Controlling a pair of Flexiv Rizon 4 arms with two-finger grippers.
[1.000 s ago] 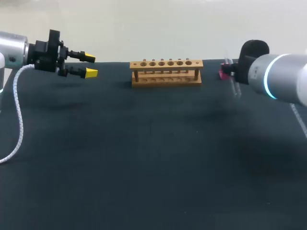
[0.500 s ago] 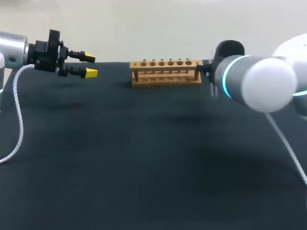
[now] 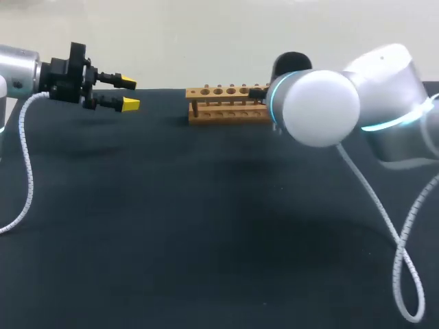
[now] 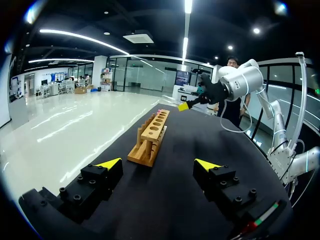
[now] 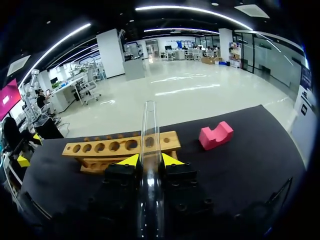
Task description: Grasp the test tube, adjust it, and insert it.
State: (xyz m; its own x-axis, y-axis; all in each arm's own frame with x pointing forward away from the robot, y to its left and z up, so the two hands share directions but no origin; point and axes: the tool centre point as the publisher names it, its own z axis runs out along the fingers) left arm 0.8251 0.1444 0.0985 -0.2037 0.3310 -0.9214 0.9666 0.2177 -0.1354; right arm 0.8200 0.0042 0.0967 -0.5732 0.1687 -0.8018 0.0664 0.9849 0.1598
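Left arm (image 3: 20, 75): above the left side of the table (image 3: 206, 240), unmoved over the last second; jaws spread, empty.
Rack (image 3: 226, 103): wooden, one row of holes, those visible vacant; far middle of the table.
Right arm (image 3: 315, 106): swung in from the right, now hiding the rack's right end; jaws clenched on the test tube (image 5: 150, 145), which points out over the rack.
Pink block (image 5: 216, 135): near the rack's end.
Judgement: carry nearly done; uprighting and insertion pending.
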